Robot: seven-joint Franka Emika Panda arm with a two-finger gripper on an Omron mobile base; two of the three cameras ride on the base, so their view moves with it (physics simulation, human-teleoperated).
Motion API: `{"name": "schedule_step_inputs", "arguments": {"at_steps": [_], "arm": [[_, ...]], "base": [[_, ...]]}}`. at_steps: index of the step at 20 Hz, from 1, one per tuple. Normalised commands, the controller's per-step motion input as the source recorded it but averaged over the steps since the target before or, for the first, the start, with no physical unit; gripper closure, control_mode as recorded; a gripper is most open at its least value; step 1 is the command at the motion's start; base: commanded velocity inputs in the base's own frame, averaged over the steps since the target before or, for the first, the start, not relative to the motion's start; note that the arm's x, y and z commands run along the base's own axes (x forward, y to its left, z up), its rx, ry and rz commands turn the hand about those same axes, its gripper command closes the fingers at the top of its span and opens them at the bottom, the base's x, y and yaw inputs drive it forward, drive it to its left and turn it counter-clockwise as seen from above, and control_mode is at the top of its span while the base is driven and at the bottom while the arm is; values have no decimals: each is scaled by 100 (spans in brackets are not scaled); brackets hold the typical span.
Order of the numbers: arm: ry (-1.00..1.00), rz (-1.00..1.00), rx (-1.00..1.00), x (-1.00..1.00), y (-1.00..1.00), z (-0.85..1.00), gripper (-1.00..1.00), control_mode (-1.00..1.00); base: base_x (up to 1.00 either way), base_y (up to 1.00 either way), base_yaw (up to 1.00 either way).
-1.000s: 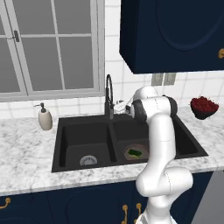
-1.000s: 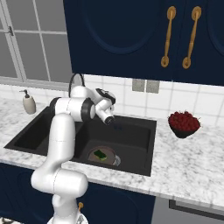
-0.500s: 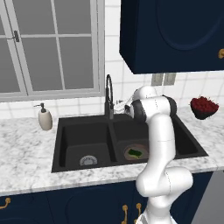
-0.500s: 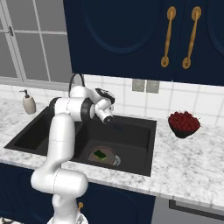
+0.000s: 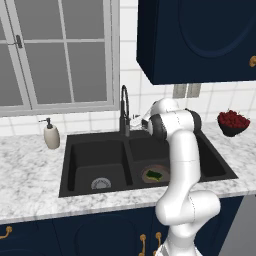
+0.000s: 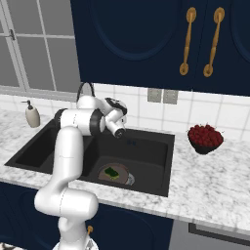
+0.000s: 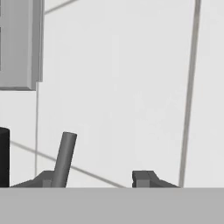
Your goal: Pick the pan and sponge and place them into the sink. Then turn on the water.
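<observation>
The marble counter (image 5: 30, 172) runs the whole width under the window, and set into it is the black double-basin sink (image 5: 95, 150), its rim reaching close to the counter's front edge. The white arm rises from in front of the cabinets and bends over the right basin, its hand up at the sink's back edge beside the tall dark gooseneck faucet (image 5: 123, 107), which stands at the back edge above the central divider. No stream can be seen at the spout. In the right basin, toward its front wall, the round brown pan (image 6: 110, 178) lies flat on the bottom, and the little green-and-yellow sponge (image 6: 113, 172) rests inside it, near the middle. A round metal drain (image 5: 100, 183) sits on the floor of the left basin.

The gripper (image 7: 94, 178) points at the tiled wall behind the sink. Its jaws stand partly apart, neither wide nor closed, and the faucet's thin grey lever (image 7: 64, 157) rises tilted just by the left fingertip; I cannot tell if the finger touches it, and the lever is between the two tips.

On the counter's right end, near the wall, sits a dark bowl of red fruit (image 6: 205, 137). A beige soap dispenser (image 5: 51, 135) stands left of the sink's back corner
</observation>
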Motion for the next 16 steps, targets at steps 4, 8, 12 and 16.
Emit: {"name": "schedule_step_inputs", "arguments": {"at_steps": [4, 8, 12, 16], "arm": [[-2, -1, 0, 49, 15, -7, 100, -100], [-5, -6, 0, 60, 1, -4, 100, -100], [-9, -5, 0, 39, -8, -14, 100, -100], [-10, -3, -4, 9, -34, -11, 100, -100]], "base": [[0, 0, 0], [0, 0, 0], [0, 0, 0], [0, 0, 0]]}}
